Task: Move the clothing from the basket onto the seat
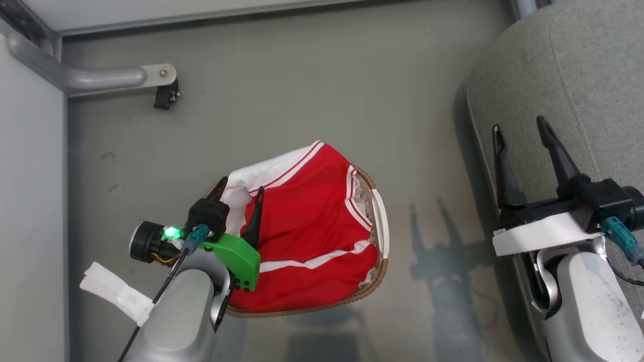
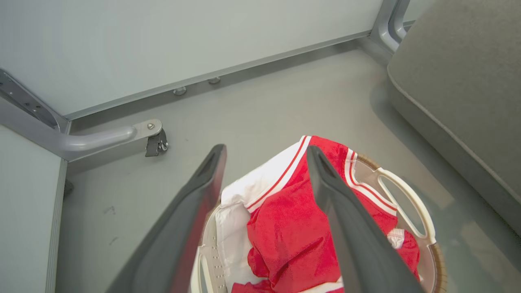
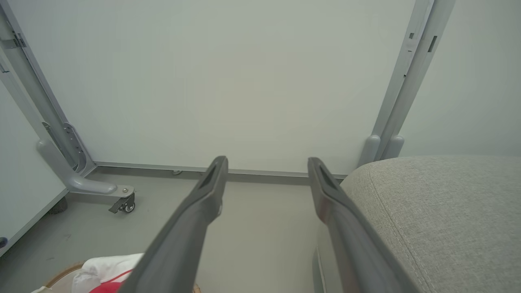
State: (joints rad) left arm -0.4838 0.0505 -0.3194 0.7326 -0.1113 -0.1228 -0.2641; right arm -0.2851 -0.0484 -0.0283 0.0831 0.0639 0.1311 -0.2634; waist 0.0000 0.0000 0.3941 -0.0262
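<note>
The left tool (image 1: 241,185), fingers apart and empty, hangs over the left side of the basket (image 1: 380,216). The red clothing (image 1: 302,216) lies heaped in the basket on the floor (image 1: 302,75). The right tool (image 1: 520,124), also spread and empty, hovers at the seat (image 1: 578,65) edge.

Grey floor (image 1: 302,75): basket (image 1: 382,221), castered frame foot (image 1: 163,80).

Right claw (image 3: 267,160) spread, grey seat (image 3: 439,203) alongside
</note>
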